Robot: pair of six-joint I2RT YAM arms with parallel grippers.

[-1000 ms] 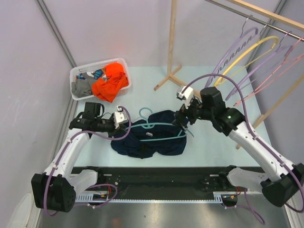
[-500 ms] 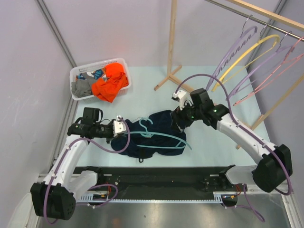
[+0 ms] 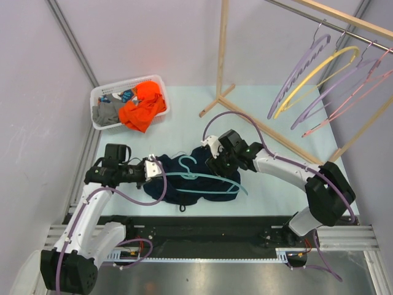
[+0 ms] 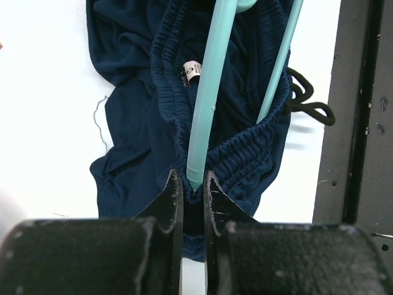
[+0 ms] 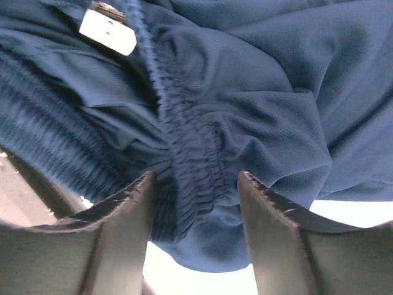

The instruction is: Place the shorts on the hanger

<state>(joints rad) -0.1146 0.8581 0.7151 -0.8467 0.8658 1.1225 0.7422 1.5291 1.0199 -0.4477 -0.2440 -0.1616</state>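
Between the two fingers of my left gripper (image 4: 191,190) sits the tip of one arm of the thin teal plastic clothes hanger (image 4: 206,104). The gap is narrow and both fingers bear on it. From that pinch the hanger runs toward twelve o'clock in my left wrist view, lying across the dark navy soft fabric shorts (image 4: 132,129). Their gathered elastic waistband (image 4: 163,74) curves round the hanger's end just ahead of my fingers. A small white tag (image 4: 192,69) shows just at nine o'clock of the teal arm. A black drawstring loop (image 4: 310,104) trails off the shorts at three o'clock.

My right gripper (image 5: 193,215) stands about half wide. A bunched ridge of the waistband lies in the space between its fingers, which are closing on it but do not yet hold the shorts.

Seen from above, my left gripper is at nine o'clock of the shorts and my right at one o'clock. The hanger lies on top of them with its curved hook (image 3: 184,161) toward twelve. Well apart at ten o'clock on the pale green table (image 3: 184,117), a white plastic basket (image 3: 98,93) holds a bright orange garment (image 3: 142,106) and a grey garment (image 3: 105,114). At two o'clock stands a wooden rack (image 3: 222,55) hung with purple hangers (image 3: 301,74).
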